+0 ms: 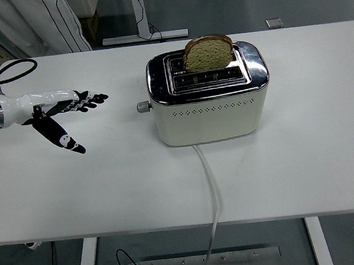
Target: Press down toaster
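A cream and chrome toaster point(208, 97) stands at the middle of the white table point(106, 184). A slice of brown bread point(208, 52) sticks up out of its far slot. Its lever knob point(142, 107) juts from the left end, raised. My left hand point(67, 115) reaches in from the left edge, edge-on, fingers stretched out toward the toaster, thumb hanging down. It is open and empty, a short way left of the knob. The right arm does not show.
The toaster's white cord point(210, 186) runs from its front over the table's near edge. A person in white clothing point(39, 23) stands at the top left behind the table. A black cable point(12, 69) loops by my left forearm.
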{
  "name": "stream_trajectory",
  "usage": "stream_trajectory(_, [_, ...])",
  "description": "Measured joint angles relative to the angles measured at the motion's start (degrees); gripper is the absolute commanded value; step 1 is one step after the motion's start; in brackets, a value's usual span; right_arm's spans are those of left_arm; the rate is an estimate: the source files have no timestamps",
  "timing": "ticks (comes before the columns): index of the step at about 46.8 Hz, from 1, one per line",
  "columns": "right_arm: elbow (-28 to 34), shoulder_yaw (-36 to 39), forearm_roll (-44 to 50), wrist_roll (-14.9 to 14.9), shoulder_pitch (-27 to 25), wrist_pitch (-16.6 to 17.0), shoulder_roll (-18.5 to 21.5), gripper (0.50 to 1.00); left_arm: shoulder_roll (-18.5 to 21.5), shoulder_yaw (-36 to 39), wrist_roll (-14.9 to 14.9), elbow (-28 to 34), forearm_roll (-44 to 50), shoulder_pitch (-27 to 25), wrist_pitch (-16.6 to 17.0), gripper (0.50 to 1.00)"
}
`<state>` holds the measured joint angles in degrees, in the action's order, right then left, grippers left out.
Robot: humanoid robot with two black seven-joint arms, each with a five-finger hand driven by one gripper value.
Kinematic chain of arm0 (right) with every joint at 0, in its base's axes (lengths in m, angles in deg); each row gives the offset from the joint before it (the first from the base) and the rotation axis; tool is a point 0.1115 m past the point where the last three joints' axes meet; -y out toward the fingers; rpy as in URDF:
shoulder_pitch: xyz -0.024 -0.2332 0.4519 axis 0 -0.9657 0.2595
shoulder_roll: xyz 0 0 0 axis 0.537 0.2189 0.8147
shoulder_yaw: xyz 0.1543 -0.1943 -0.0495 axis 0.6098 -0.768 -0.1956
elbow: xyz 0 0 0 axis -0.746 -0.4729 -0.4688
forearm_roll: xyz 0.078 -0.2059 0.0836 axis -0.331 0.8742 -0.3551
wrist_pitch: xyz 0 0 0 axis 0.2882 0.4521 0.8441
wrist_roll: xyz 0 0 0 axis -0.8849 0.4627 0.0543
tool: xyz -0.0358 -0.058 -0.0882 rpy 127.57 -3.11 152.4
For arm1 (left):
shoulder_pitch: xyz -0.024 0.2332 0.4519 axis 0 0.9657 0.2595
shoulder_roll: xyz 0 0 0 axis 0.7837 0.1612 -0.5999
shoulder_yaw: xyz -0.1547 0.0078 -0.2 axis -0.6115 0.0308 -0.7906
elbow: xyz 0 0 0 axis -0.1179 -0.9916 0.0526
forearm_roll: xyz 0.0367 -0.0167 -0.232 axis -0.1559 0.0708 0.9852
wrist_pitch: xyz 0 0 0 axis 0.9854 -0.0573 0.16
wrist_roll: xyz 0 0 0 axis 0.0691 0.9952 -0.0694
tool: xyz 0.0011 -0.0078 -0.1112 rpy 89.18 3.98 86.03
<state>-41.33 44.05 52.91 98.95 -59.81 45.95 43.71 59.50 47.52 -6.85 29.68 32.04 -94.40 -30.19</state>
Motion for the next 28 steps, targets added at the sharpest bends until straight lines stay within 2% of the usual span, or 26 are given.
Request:
stream_trajectory(13, [0.00, 0.00, 0.00, 0.00, 0.01, 0.00, 0.00, 0.998, -2.91, 2.10, 0.02, -0.18, -3.06, -2.88, -0.07, 1.000])
stream_trajectory(22, [0.00, 0.01, 0.00, 0.00, -0.01, 0.00, 0.00, 0.998, -5.40, 2.19, 0.05, -0.76, -3.14, -3.06, 0.03, 1.000])
stream_trajectory(28, [0.02, 0.01, 0.00, 0.01, 0.00, 0.00, 0.00, 0.998, -5.83, 2.19, 1.07, -0.80, -3.15, -2.99, 0.10, 1.000])
